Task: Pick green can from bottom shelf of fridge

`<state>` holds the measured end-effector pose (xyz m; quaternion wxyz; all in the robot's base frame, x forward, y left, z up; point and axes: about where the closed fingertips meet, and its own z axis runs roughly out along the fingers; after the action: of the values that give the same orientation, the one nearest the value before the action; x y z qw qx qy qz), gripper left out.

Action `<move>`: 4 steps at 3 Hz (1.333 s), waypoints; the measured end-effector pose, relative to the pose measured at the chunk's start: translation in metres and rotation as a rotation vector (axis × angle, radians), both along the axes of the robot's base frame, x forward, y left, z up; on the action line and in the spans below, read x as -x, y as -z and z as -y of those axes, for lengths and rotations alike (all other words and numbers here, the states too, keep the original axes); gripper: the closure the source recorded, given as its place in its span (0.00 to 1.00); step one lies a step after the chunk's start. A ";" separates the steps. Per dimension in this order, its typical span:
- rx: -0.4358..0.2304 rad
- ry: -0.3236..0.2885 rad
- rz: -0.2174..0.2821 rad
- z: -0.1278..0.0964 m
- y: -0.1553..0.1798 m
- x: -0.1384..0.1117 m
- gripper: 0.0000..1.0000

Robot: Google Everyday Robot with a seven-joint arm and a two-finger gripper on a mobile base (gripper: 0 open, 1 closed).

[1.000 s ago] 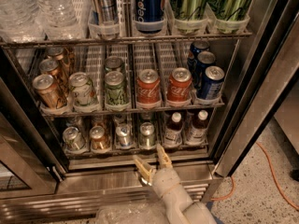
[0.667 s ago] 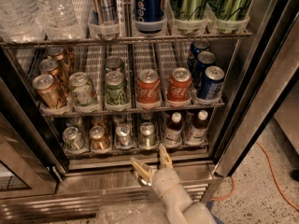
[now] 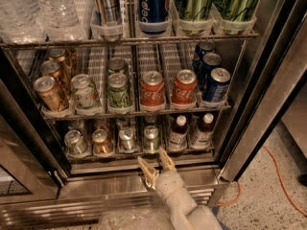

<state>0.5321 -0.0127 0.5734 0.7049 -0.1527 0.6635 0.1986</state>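
The green can (image 3: 151, 140) stands upright on the bottom shelf (image 3: 96, 158) of the fridge (image 3: 96, 187), in the fourth lane from the left, its silver top showing. My gripper (image 3: 152, 158) is just in front of and below this can, at the shelf's front edge, tilted upward. It is open, with nothing between its fingers (image 3: 144, 166). The can is untouched.
A pale green can (image 3: 76, 143), a brown can (image 3: 101, 142) and a silver-blue can (image 3: 127, 139) share the shelf to the left, with two small bottles (image 3: 178, 133) to the right. The rack with Coca-Cola cans (image 3: 152, 91) hangs close overhead. An orange cable (image 3: 283, 176) lies on the floor.
The gripper has crept slightly forward toward the bottom shelf, staying open. The cans have not moved.
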 end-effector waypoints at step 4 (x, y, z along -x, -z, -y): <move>0.068 0.036 0.008 0.008 -0.001 -0.039 0.29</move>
<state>0.5711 -0.0204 0.5746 0.7053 -0.1654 0.6699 0.1625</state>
